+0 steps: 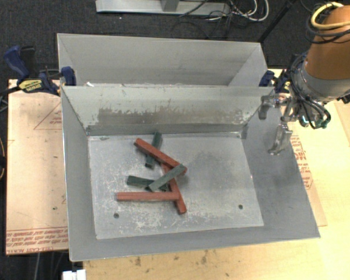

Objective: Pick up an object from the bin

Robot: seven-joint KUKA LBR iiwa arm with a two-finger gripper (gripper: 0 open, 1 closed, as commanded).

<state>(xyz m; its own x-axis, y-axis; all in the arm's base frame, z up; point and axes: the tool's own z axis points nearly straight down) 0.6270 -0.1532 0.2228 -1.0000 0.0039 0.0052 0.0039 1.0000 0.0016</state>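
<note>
A small heap of flat bars [160, 177], red-brown and dark green, lies crossed on the floor of the bin [221, 182], left of its middle. One long red bar [147, 196] lies flat along the near side of the heap, its right end touching a shorter red bar [179, 198] that runs off at an angle. A grey-green bar [169, 177] rests tilted on top of these. Another red bar [154, 151] slants toward the back wall, with a small dark green piece [157, 139] just beside its far end.

The hand [276, 146] hangs over the sloping right wall of the bin, well apart from the heap, with nothing seen in it. Whether it is open or closed I cannot tell. The arm [329, 45] above it, under its orange cover, stands outside the right rim.

By my reading the pick has not begun and this is the approach step. The next move calls for carrying the hand leftward over the floor to above the heap, then settling on one bar. The long red bar looks the easiest, since most of its length lies free. The hand would need to close across its narrow width, and the crossed bars at its right end could get dragged along
</note>
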